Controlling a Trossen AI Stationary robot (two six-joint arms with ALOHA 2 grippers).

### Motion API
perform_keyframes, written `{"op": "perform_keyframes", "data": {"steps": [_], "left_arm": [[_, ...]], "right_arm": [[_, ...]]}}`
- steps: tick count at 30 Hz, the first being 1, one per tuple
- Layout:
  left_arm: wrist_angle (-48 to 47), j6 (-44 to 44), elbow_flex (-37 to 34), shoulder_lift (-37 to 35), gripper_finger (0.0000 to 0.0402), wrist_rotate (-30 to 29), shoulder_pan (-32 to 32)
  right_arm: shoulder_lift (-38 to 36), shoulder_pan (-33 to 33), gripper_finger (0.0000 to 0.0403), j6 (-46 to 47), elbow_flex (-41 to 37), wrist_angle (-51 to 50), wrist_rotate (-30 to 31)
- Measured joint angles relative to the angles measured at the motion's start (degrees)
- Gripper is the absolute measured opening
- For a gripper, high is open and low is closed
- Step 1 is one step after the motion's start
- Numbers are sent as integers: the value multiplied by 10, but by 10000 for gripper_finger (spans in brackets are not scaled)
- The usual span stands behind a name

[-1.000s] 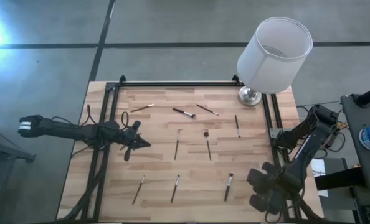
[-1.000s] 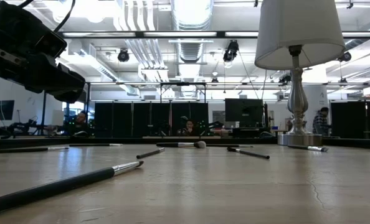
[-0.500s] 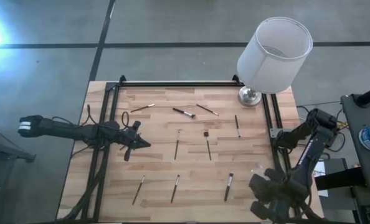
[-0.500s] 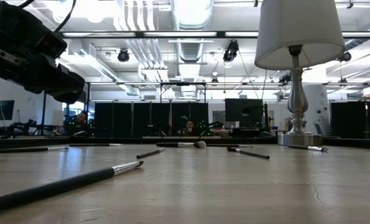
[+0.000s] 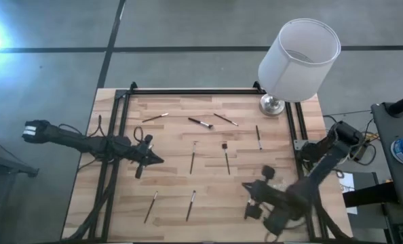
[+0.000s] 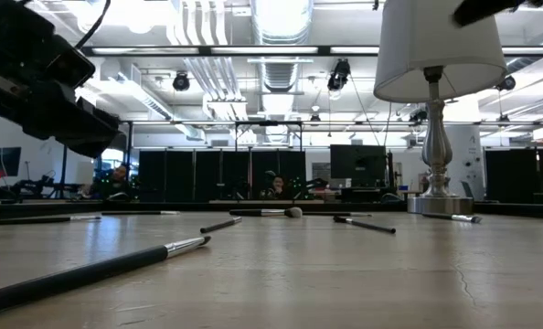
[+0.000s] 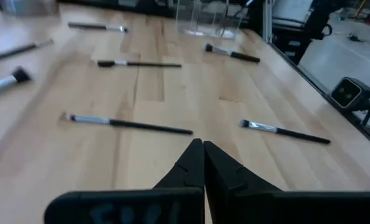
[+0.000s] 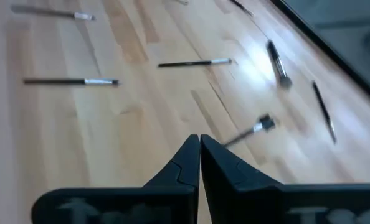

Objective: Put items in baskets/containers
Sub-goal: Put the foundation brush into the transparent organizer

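Wooden table [image 5: 174,135] is strewn with brushes [image 5: 226,157]; left tool [image 5: 159,158] at centre-left and right tool [image 5: 245,186] at lower right are clenched empty.

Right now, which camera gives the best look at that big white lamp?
The low view: the lamp stands side-on, showing shade, stem and base. The high view looks down on its shade and base. The wrist views do not show it clearly.

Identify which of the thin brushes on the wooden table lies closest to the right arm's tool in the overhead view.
The dark-handled brush in the near row's right end: the shut right tool hovers almost directly over it, while every other brush lies farther left or toward the lamp side.
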Motion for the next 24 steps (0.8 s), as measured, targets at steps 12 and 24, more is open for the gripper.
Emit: {"op": "perform_keyframes", "data": {"steps": [12, 24], "left_arm": [[-240, -230, 127, 94, 0, -342, -251], [-450, -299, 203, 173, 0, -309, -9]], "right_arm": [[-5, -172, 8, -476, -262, 730, -171], [-5, -302, 8, -606, -347, 940, -362]]}}
